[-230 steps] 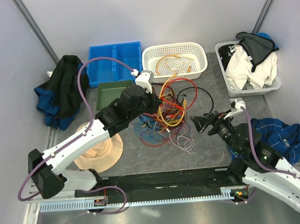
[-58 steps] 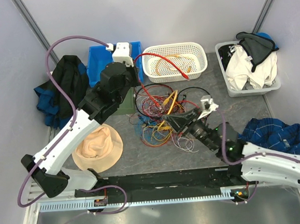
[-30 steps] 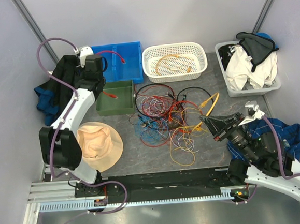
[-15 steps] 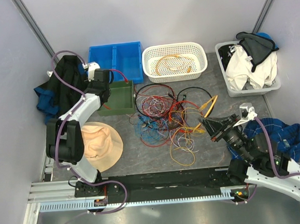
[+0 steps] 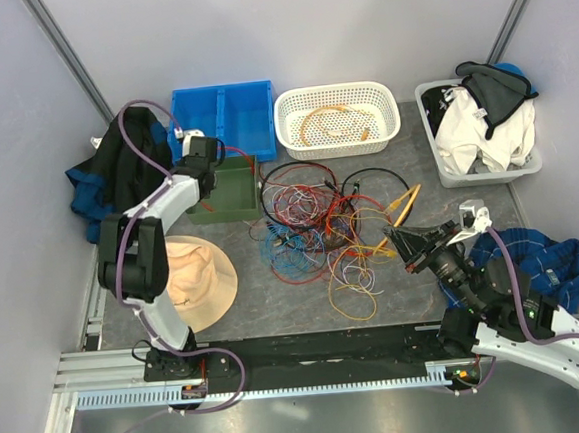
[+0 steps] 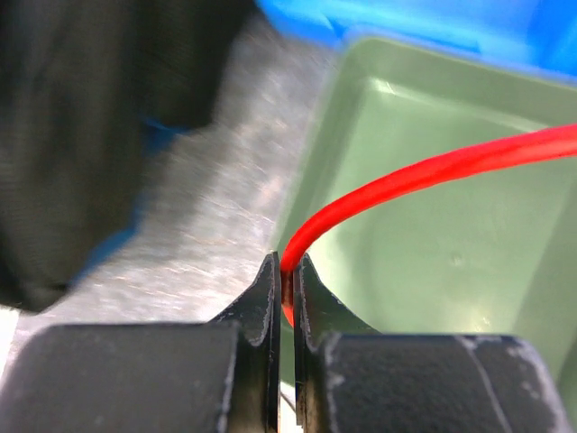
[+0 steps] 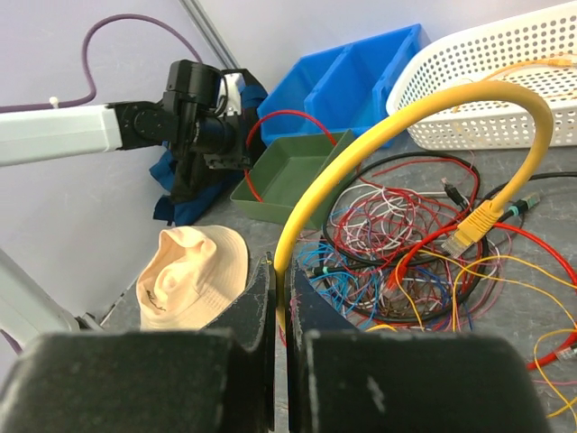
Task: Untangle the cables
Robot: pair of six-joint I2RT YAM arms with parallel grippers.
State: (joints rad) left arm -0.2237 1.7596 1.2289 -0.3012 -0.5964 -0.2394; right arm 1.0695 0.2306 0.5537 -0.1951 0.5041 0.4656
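A: Start at the left. What is the left end effector (image 6: 284,287) doing?

B: Its jaws are pinched narrow on a red cable (image 6: 433,170). It sits at the near-left corner of the green tray (image 6: 424,271), and the cable runs away from it to the right, arching over the tray floor.

A: Is the red one free of the pile?

B: I cannot tell where its far end lies. The tangle (image 5: 315,219) of red, orange-yellow, blue, black and white cables sits mid-worktop (image 5: 276,303), to the right of the tray and apart from that arm.

A: And the right side?

B: The right end effector (image 7: 274,271) is clamped on a yellow cable (image 7: 433,101). From the jaws it rises, bends over in a hoop, and its plug (image 7: 475,223) hangs down over the tangle's right side.

A: So which arm is closer to the pile?

B: The right one, I'd judge. The tangle lies ahead of it and to its left, and the yellow cable's length points back that way. Any pull to free it would probably need to go away from the pile, along that line.
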